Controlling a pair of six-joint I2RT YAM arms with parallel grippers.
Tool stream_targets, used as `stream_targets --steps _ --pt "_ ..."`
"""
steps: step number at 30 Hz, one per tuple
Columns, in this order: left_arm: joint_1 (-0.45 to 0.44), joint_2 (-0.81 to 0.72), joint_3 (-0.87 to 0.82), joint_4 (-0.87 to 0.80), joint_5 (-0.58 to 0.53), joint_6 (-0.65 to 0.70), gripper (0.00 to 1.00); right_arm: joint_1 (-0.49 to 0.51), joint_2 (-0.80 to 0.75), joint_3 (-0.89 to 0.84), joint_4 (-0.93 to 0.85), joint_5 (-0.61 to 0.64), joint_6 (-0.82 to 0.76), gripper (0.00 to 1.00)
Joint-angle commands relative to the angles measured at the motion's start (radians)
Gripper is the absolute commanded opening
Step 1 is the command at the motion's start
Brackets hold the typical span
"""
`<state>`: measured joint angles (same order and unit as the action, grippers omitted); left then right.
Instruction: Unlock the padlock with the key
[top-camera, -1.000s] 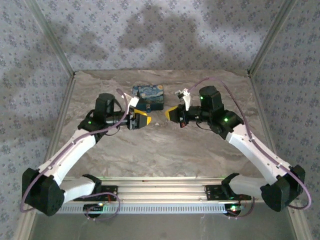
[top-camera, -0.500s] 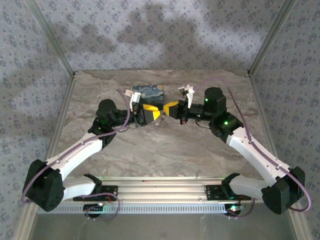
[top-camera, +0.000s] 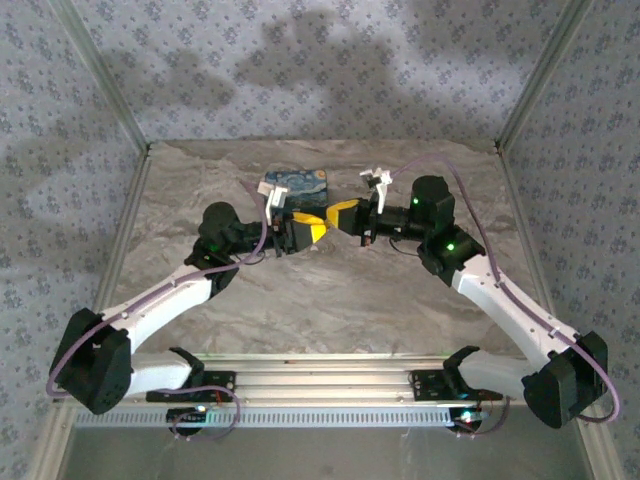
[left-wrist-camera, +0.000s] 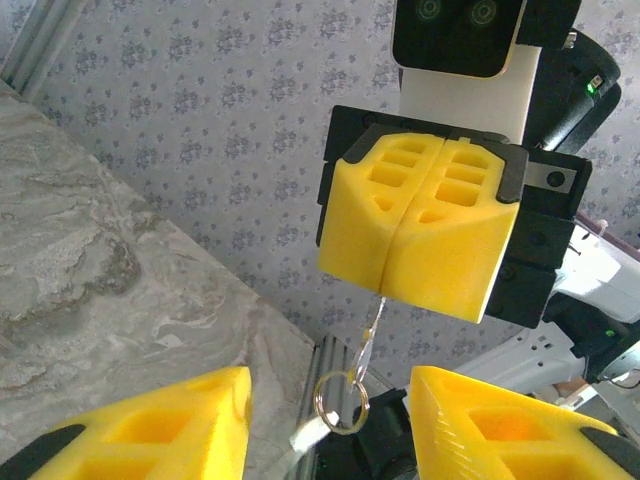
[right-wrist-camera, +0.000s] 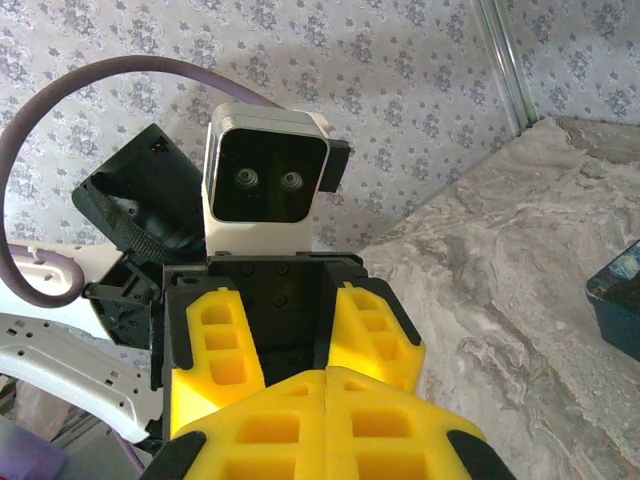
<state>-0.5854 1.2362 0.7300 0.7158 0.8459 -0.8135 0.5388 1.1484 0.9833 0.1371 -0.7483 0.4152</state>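
Jaws of left gripper (top-camera: 305, 232) partly apart, gripping nothing, ring (left-wrist-camera: 340, 402) dangling between them. Just beyond, blue box (top-camera: 298, 187) on table (top-camera: 330, 290), far centre. Then right gripper (top-camera: 343, 215), pressed shut on slender metal piece, probably key (left-wrist-camera: 372, 322).

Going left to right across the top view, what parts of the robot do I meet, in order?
left arm → left gripper → right gripper → right arm
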Motion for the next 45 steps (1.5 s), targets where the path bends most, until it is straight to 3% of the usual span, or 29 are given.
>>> stream_targets --steps 1,28,33,39,43,45 --pt "-0.01 0.013 0.009 0.053 0.025 -0.003 0.44 -0.004 0.002 -0.004 0.034 -0.017 0.02 0.0" --pt "-0.02 0.009 0.032 0.028 0.036 0.027 0.33 0.008 0.014 -0.011 0.039 -0.029 0.023 0.0" --pt "-0.019 0.006 0.034 0.024 0.038 0.03 0.27 0.01 0.016 -0.009 0.039 -0.029 0.023 0.0" --pt "-0.019 -0.004 0.034 -0.003 0.036 0.052 0.0 0.013 0.022 -0.007 0.035 -0.03 0.024 0.0" --pt "-0.015 -0.037 0.026 -0.069 0.018 0.099 0.0 0.013 0.026 -0.002 0.019 -0.016 0.023 0.0" --pt "-0.005 -0.059 0.017 -0.109 0.008 0.117 0.0 0.013 0.028 0.006 -0.003 0.002 0.023 0.15"
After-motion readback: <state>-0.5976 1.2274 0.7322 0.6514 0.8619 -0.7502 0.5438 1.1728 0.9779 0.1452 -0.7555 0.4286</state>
